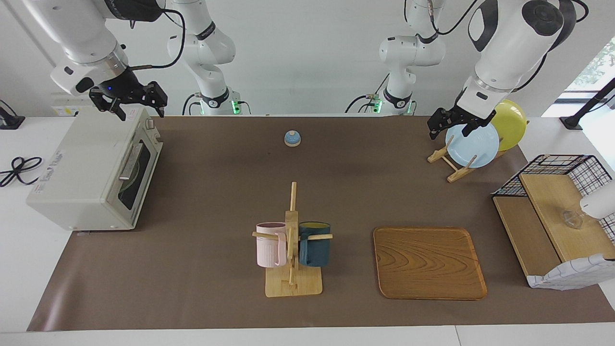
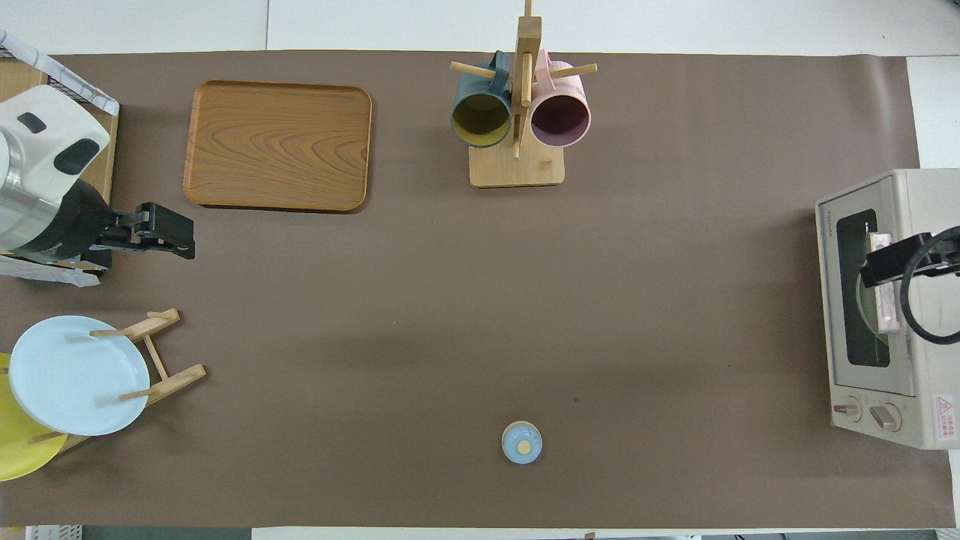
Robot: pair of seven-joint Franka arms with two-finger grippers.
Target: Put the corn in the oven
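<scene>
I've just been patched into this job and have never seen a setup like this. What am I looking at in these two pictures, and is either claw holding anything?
These are two white robot arms, each ending in a two-finger gripper. One picture faces them from across the table. The other looks down from above their own end, so the sides swap between the two.

The right gripper hangs open over the oven, whose door is shut. The left gripper hangs open over bare mat near a blue plate standing in a rack, with a yellow plate beside it.

Also on the mat are a mug tree with two mugs, a wooden tray and a small bell.

Neither gripper holds anything, and no corn shows in either picture.
</scene>
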